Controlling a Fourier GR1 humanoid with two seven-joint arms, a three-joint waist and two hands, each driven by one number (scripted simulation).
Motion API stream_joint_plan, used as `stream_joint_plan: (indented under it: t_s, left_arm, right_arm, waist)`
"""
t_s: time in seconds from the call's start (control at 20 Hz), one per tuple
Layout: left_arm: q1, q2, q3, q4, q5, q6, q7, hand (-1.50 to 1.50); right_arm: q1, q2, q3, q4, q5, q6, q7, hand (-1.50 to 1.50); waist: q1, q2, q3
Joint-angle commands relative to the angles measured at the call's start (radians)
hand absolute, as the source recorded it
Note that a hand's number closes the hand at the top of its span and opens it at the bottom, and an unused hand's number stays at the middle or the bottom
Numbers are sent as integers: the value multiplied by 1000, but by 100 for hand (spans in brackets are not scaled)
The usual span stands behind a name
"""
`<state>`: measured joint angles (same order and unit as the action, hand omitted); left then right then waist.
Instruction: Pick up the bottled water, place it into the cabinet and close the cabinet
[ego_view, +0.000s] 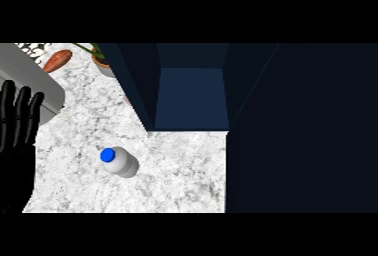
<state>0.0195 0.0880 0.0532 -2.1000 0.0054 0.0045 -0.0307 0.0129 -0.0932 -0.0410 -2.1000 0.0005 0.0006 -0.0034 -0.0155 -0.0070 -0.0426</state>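
left hand (18, 120): black, at the view's left edge, fingers straight and pointing up, spread a little. Resting, holding nothing. Its lower part merges into dark at the lower left, so the forearm can't be made out.
right hand: doesn't show in the head view.
bottled water (119, 161): upright on the counter, seen from above, blue cap (108, 155) on a pale, whitish body. Sits right of the left hand, well apart from it, nothing touching it. Below and left of the cabinet opening, not inside.
counter (177, 175): white-grey speckled stone, fills the middle of the view from the upper left down to the lower edge.
cabinet (190, 95): dark navy, open. Interior shows as a lighter blue panel between two darker side walls. Its front edge meets the counter just above and right of the bottle.
cabinet door (303, 130): large dark panel taking up the right side of the view; edge detail hard to read.
sweet potato: orange, lying tilted at upper left.
plant pot (101, 61): partly visible beside the sweet potato at the cabinet's left wall, green leaves above it.
grey strip (26, 75): light grey surface along the upper left, next to the counter; can't tell what it is.
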Motion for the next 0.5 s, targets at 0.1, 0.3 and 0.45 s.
stream_joint_plan:
  t_s: [0.1,0.3,0.45]
  left_arm:
    - [-2,-82,5,-23,-154,182,37,-150]
    - [78,-87,-44,-40,-107,505,131,-150]
    - [127,-87,-188,-106,-195,692,190,-150]
  right_arm:
    - [87,-14,25,-96,-20,46,-1,-150]
    - [97,20,172,-80,-99,132,32,-150]
    - [155,16,213,-160,-105,138,89,-150]
  waist:
    - [6,3,44]
    - [41,3,42]
    - [14,-1,44]
